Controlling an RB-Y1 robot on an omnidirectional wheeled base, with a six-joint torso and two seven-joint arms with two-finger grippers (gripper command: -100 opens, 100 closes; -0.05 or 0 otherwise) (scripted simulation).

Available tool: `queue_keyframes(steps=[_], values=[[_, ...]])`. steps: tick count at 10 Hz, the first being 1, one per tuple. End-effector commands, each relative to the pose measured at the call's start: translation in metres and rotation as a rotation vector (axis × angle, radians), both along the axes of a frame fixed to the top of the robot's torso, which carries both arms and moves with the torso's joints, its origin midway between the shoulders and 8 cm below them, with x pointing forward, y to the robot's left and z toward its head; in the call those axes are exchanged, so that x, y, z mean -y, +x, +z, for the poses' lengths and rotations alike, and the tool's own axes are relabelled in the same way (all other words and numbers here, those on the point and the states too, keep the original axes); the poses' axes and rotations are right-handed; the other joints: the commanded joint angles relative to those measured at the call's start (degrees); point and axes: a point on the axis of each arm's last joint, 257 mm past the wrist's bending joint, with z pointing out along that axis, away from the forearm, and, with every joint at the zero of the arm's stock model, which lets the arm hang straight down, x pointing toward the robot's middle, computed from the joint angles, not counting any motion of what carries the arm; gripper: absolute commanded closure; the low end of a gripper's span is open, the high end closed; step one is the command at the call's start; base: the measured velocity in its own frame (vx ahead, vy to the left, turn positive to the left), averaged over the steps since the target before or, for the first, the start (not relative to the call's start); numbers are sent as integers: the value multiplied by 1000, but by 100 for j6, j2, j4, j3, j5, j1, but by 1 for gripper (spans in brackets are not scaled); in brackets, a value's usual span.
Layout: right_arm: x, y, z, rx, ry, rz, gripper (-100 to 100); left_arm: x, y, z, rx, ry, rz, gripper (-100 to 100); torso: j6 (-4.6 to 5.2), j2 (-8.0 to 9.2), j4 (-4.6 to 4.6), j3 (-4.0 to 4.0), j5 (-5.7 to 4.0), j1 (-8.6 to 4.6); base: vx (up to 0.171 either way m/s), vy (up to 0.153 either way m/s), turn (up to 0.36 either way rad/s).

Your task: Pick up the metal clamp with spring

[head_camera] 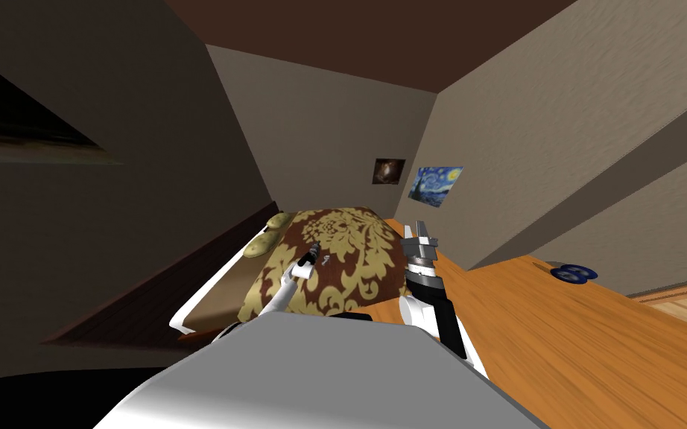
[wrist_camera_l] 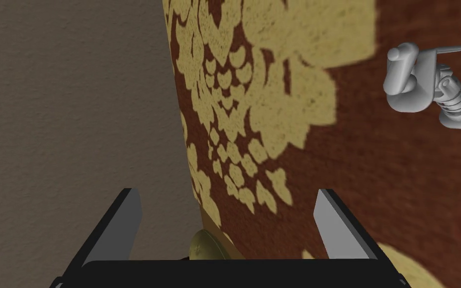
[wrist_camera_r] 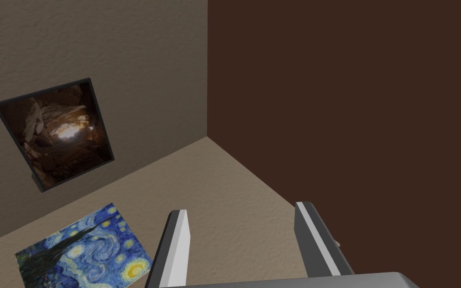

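The brown-and-gold covered bed (head_camera: 349, 277) bears 1 grey clamp (wrist_camera_l: 414, 82) and gold pillows (head_camera: 266, 234).

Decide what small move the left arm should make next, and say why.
Probably shift the left gripper sideways toward the small grey spring clamp: its jaws stand open, but the clamp lies on the brown-and-gold patterned bedspread off to one side, not between them.

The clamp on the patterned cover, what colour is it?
The clamp is plain light grey; the left wrist view shows it best.
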Motion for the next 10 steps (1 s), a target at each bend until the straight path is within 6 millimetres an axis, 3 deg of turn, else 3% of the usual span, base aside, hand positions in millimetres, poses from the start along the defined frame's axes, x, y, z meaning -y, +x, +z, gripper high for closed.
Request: queue_keyframes(steps=[1,4,7,10], values=[[0,0,0,0,0,0,0,-4,-5,-20,-60,2,6,-100,0,0,0,0,0,0,47,-12,-11],[0,0,0,0,0,0,0,0,-13,-53,-180,-2,11,-100,-1,0,-1,-1,0,-1,66,-16,-13],[0,0,0,0,0,0,0,-3,-21,-67,-212,1,16,-100,-2,10,1,5,0,1,27,-6,-2],[0,0,0,0,0,0,0,0,-35,-98,-336,-1,22,-100,-1,5,0,2,0,0,60,-12,-12]])
